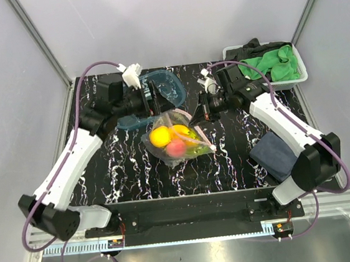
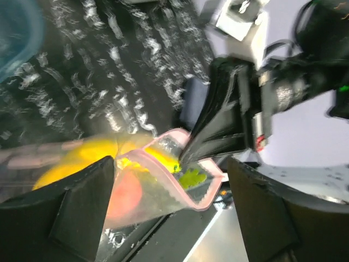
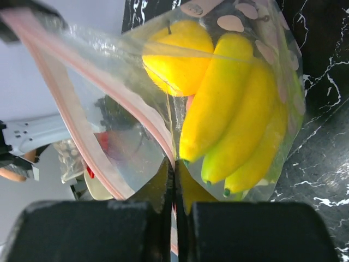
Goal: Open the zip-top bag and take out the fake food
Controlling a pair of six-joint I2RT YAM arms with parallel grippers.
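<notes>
The zip-top bag [image 1: 177,138] lies mid-table with its pink zip strip [image 3: 60,93] parted into an open mouth. Inside it I see fake food: a yellow lemon [image 1: 158,136], a banana bunch [image 3: 234,125] and a pink peach [image 1: 175,148]. My right gripper [image 3: 174,169] is shut on one lip of the bag at the zip strip. In the left wrist view that gripper [image 2: 187,157] pinches the far lip. My left gripper [image 2: 170,174] stands open, its fingers [image 2: 82,207] wide on either side of the bag's mouth without touching it.
A blue-tinted clear tray [image 1: 165,88] sits behind the bag beside my left wrist. A white bin [image 1: 301,77] with green and black cloths stands at the back right. A dark blue cloth [image 1: 274,152] lies near the right arm's base.
</notes>
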